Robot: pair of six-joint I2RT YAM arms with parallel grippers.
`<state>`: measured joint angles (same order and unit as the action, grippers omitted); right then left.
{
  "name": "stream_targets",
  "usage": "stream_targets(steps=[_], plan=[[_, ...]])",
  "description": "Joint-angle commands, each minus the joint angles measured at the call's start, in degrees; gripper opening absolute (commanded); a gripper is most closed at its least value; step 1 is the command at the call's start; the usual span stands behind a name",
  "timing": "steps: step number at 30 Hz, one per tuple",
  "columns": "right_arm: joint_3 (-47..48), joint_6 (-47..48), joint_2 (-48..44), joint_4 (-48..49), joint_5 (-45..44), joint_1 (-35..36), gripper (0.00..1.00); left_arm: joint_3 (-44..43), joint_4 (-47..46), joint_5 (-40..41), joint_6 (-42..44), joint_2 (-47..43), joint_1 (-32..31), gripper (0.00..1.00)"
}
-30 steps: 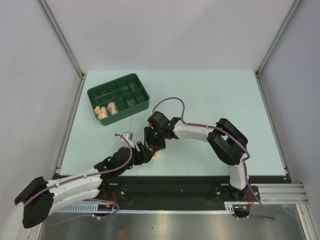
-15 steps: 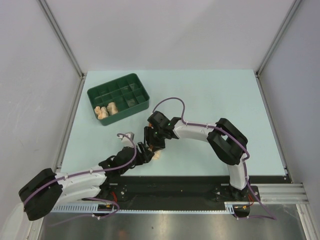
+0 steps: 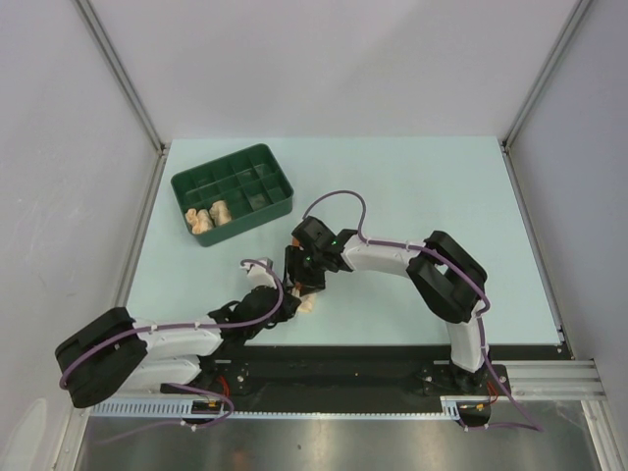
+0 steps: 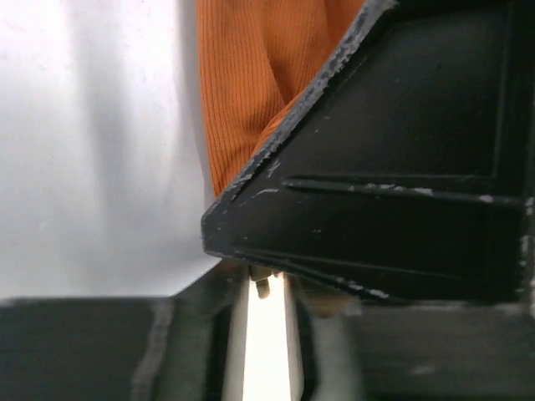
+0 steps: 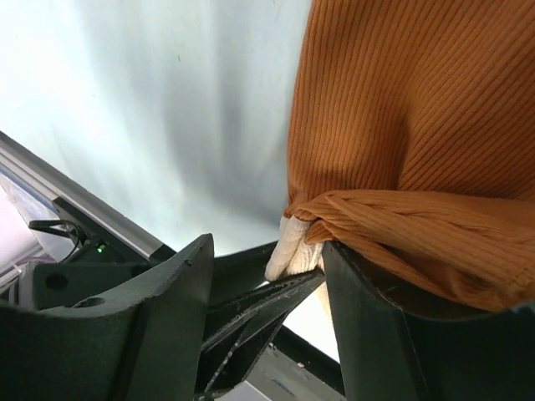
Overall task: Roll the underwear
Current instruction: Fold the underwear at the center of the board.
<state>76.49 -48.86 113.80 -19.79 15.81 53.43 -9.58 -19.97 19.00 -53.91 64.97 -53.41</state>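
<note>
The rust-orange underwear (image 3: 308, 305) with cream edging (image 5: 294, 247) lies bunched near the table's front edge, between both grippers. My left gripper (image 3: 287, 300) reaches it from the left; its jaws (image 4: 266, 334) stand narrow, pinched on the cream edge. My right gripper (image 3: 303, 284) comes from behind and stands open (image 5: 267, 251) astride that edge, orange ribbed cloth (image 5: 401, 125) draped against its right finger (image 5: 376, 334). Two pale rolled garments (image 3: 199, 220) (image 3: 220, 210) sit in the tray.
The dark green compartment tray (image 3: 186, 186) stands at the back left of the pale table. The black base rail (image 3: 343, 368) runs along the near edge, just in front of the cloth. The two wrists crowd each other over the garment.
My left arm has dropped slightly toward the underwear and its jaws have narrowed onto the cream edge. The right arm has hardly moved.
</note>
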Motion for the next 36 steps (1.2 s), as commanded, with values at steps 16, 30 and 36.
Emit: stream_targets(steps=[16,30,36], plan=[[-0.99,5.79,-13.6,-6.65,-7.1,-8.86,0.6,-1.23,11.53,2.27,0.03,-3.1,-1.26,0.0],[-0.99,6.68,-10.09,-11.85,-12.56,-10.28,0.59,-2.19,12.5,2.53,0.73,-3.09,-2.14,0.0],[-0.99,5.44,-7.9,-8.96,-10.55,-10.19,0.6,-2.11,12.49,2.79,0.82,-2.92,-2.58,0.0]])
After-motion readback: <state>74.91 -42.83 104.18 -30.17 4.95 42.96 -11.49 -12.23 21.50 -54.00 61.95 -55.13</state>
